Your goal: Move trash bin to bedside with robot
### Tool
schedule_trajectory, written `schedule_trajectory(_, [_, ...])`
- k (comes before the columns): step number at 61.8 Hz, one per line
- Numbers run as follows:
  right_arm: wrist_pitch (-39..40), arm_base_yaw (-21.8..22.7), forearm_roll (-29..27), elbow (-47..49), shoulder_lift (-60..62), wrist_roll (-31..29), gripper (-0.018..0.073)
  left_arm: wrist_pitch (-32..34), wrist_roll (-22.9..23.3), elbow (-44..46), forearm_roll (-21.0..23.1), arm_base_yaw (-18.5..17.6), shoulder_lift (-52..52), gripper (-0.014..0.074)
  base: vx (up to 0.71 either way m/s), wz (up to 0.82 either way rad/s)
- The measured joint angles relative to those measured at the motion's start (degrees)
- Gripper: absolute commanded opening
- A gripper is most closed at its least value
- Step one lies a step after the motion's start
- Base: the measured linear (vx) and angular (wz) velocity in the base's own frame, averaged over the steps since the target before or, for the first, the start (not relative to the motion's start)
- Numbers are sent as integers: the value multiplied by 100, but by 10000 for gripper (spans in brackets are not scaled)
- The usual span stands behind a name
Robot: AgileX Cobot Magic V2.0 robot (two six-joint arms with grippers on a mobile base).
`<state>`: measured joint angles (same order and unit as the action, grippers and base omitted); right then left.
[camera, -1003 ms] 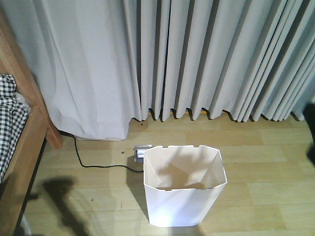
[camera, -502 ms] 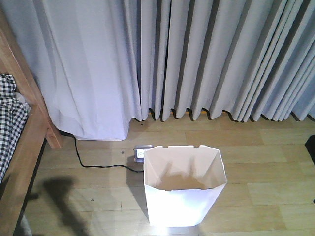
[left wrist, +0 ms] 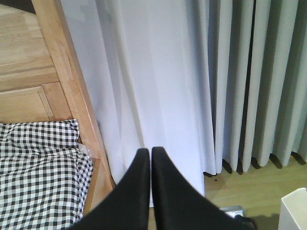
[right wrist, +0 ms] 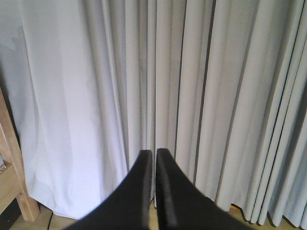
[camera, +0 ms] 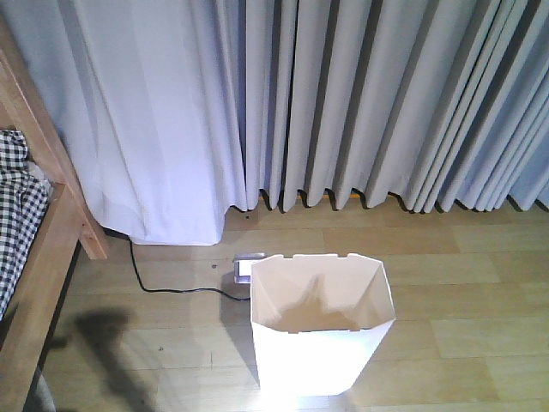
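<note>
While the white trash bin [camera: 322, 330] stands upright on the wooden floor [camera: 463, 318] in front of grey curtains [camera: 343, 103], the bed [camera: 34, 249] with its checkered bedding [left wrist: 41, 172] lies well apart at the left edge. Both the left gripper [left wrist: 149, 158] and the right gripper [right wrist: 154, 160] are raised, pinched closed on nothing and pointing at the curtains. Judging by this, the bin has yet to reach the bedside, and neither arm touches it.
</note>
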<state>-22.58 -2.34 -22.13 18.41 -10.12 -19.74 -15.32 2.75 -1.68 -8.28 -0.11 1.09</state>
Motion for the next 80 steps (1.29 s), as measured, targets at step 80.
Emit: schedule_trajectory(80, [2155, 0, 2933, -2003, 1078, 2571, -11, 0, 0, 0, 0, 0, 0, -6, 0, 0])
